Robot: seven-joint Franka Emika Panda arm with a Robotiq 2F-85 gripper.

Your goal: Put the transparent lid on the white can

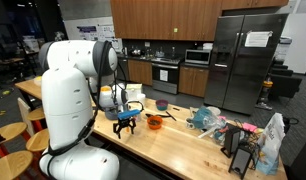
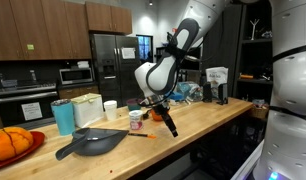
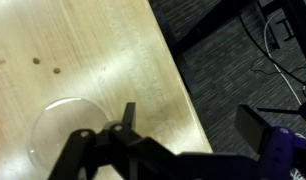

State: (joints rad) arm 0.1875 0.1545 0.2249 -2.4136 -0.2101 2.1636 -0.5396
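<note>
Gripper point(image 3: 105, 128), jaws spread, seemingly just to one side of transparent lid point(image 3: 53, 122), visible only in wrist view.

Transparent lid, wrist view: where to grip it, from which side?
Probably by its rim, from straight above: the transparent lid lies flat on the wooden table, a thin disc with no knob visible, so only opposite edges offer purchase.

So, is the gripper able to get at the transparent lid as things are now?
Probably yes. The open gripper hangs to one side of the transparent lid, which lies flat on the wooden table, with nothing between them.
</note>
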